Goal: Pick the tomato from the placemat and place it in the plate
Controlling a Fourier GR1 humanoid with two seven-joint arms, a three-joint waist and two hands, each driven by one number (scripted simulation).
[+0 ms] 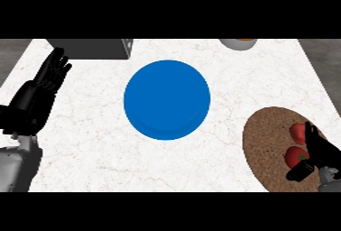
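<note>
Across the whole view you have the white marbled bench (93,135). At its centre lies the blue plate (166,99), bare. At four o'clock from the plate sits the brown woven placemat (266,135), cut by the lower right edge. At eleven o'clock a dark grey box (90,48) stands against the far edge, and at one o'clock a pale bowl (237,43) is only partly in view. Your left hand (47,79) rests at nine o'clock, fingers straight and released. Your right hand (318,151) is over the placemat's right side, fingers open beside the red tomato (295,155), which still lies on the mat. A second red piece (297,132) shows just beyond it.
</note>
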